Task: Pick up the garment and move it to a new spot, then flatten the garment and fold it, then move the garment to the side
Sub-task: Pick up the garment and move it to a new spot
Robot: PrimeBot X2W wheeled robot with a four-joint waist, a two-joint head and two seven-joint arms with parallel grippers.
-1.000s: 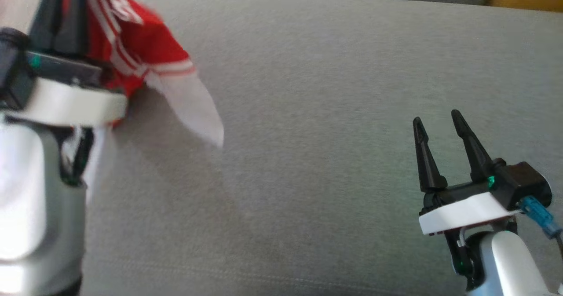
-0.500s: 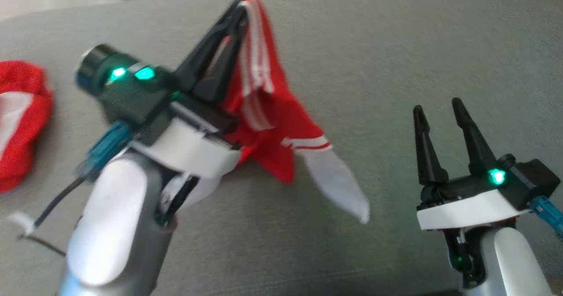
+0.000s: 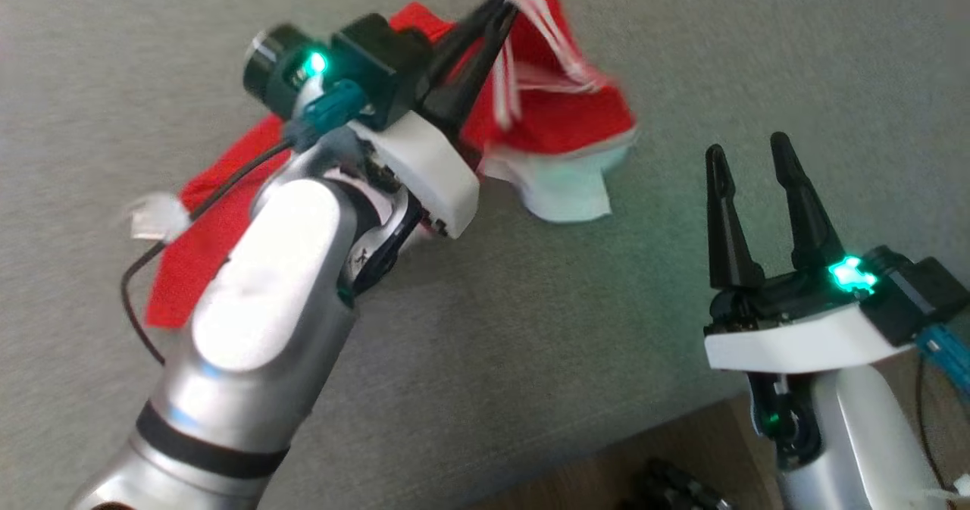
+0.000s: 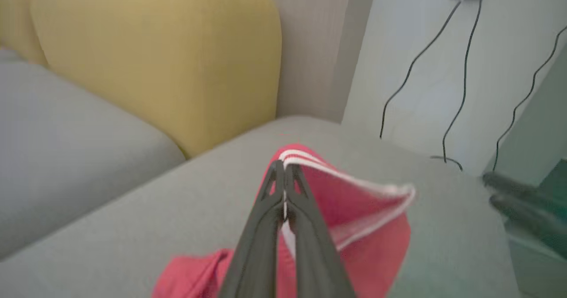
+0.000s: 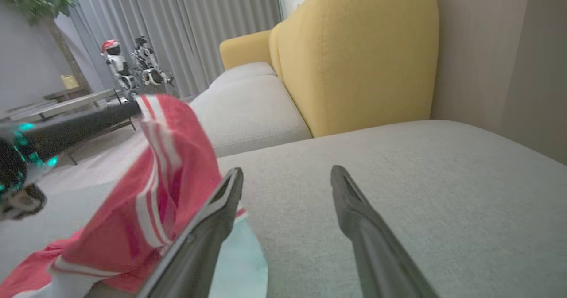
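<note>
Where one red end of the garment (image 3: 576,120) lies on the grey sofa cushion (image 3: 530,328) at the left, under the left arm, the rest of the cloth rises off the seat. The left pincer (image 3: 505,4) is clamped tight on its white-striped edge and holds that part up in a bunch, with a pale panel hanging at the lower right. Further right, apart from the cloth, the right pincer (image 3: 749,148) stands with its fingers spread, nothing between them.

Left arm (image 3: 258,305) has jaws pinched together, right arm (image 3: 856,419) spread wide.
</note>
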